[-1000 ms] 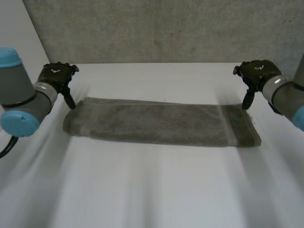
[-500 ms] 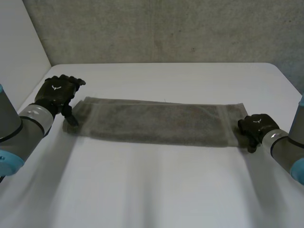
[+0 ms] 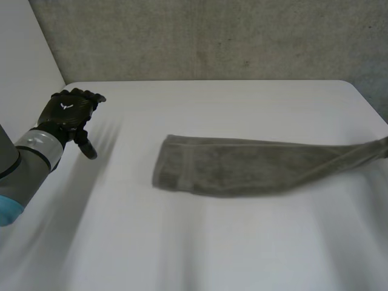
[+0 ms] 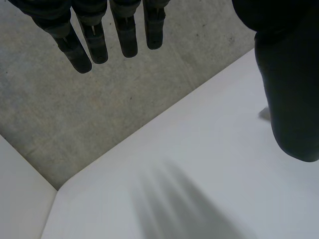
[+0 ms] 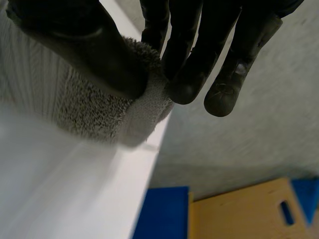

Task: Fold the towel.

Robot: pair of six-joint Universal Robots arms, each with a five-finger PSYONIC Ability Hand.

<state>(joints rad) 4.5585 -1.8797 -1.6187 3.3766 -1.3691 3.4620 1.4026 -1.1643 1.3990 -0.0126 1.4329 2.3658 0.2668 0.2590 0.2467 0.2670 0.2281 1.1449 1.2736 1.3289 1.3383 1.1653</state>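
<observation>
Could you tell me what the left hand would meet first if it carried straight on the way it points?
The way looks free: beyond the left hand lie bare table and then the grey wall, probably met first, though depth is unclear. The towel lies aside.

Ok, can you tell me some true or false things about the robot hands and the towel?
1. The right hand pinches one end of the towel. True.
2. The left hand holds the towel too. False: its fingers are straight, hold nothing, and are apart from the towel.
3. The towel is folded into a small square. False: it lies stretched out long across the table.
4. The towel is grey. True.
</observation>
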